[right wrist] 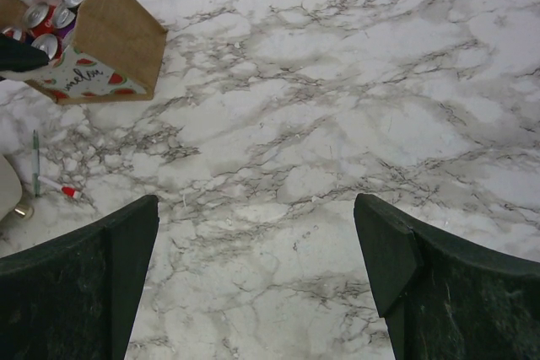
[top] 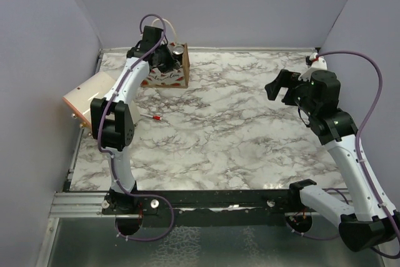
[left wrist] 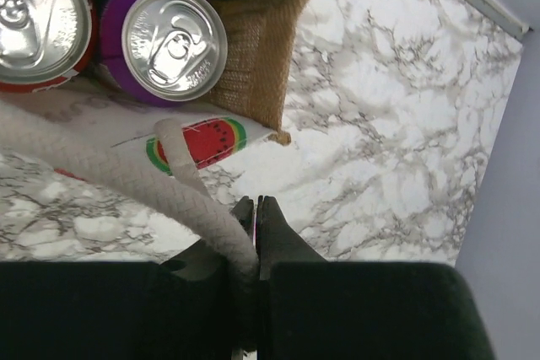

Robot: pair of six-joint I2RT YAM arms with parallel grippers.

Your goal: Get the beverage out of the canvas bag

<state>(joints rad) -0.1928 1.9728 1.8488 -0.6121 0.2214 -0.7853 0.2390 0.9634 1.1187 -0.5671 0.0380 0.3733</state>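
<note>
The brown canvas bag with a watermelon print stands at the back left of the marble table. It holds several cans; one silver top shows. In the left wrist view a purple can and a red can stand upright inside the bag. My left gripper is shut on the bag's white rope handle, just over the bag's near side. My right gripper hangs open and empty over the right of the table, far from the bag; its jaws are wide apart.
A larger cream cylinder-shaped object lies at the left edge beside my left arm. A red-tipped pen lies in front of the bag; a green pen lies near it. Grey walls close in the left, back and right sides.
</note>
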